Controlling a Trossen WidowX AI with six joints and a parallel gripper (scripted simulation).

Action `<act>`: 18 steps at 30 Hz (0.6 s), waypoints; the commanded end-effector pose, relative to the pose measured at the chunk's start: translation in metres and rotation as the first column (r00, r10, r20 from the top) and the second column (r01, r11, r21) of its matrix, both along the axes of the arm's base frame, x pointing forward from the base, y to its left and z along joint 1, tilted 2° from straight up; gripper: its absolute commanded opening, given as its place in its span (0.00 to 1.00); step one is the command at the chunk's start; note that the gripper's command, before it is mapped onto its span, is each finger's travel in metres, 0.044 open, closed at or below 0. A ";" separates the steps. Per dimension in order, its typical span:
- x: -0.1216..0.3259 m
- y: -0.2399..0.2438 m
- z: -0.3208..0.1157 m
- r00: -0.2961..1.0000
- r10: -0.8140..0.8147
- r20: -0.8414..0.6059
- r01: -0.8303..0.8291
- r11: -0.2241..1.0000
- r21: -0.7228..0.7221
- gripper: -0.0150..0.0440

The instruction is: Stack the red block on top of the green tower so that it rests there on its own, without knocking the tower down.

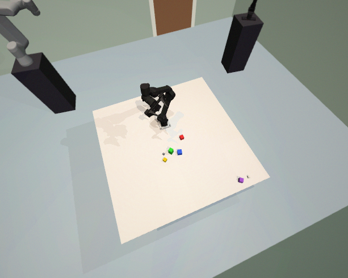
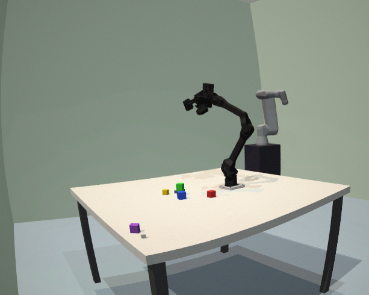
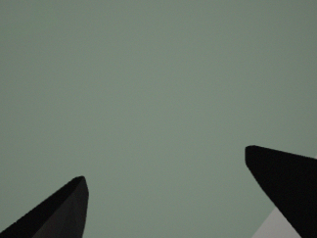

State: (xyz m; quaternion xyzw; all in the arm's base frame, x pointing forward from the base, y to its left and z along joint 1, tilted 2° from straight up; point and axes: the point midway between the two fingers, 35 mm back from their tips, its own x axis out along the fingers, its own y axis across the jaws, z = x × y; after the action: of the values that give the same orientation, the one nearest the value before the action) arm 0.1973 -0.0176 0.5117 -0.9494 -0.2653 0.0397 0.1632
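We see a black arm raised high above a table with small blocks.
Our gripper (image 2: 193, 105) hangs in the air, fingers spread wide, nothing between them. The red block (image 2: 211, 193) sits near the arm's base; the green tower (image 2: 179, 186) stands mid-table, just behind a blue block (image 2: 181, 195).
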 end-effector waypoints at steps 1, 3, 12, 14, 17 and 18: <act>0.000 0.000 0.000 1.000 0.000 -0.003 0.000 1.000 0.005 0.98; 0.003 -0.001 -0.002 1.000 0.002 -0.026 -0.001 0.999 0.044 1.00; 0.041 -0.001 -0.033 0.942 0.091 -0.323 0.081 0.872 0.482 1.00; 0.050 0.001 -0.042 0.909 0.131 -0.396 0.130 0.813 0.568 1.00; 0.064 0.005 -0.058 0.845 0.200 -0.495 0.221 0.712 0.666 1.00; 0.068 0.007 -0.063 0.821 0.224 -0.525 0.256 0.677 0.690 1.00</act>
State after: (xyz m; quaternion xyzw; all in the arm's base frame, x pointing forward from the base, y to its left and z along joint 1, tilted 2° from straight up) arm 0.2492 -0.0145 0.4672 -0.8094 -0.2203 0.1677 0.5180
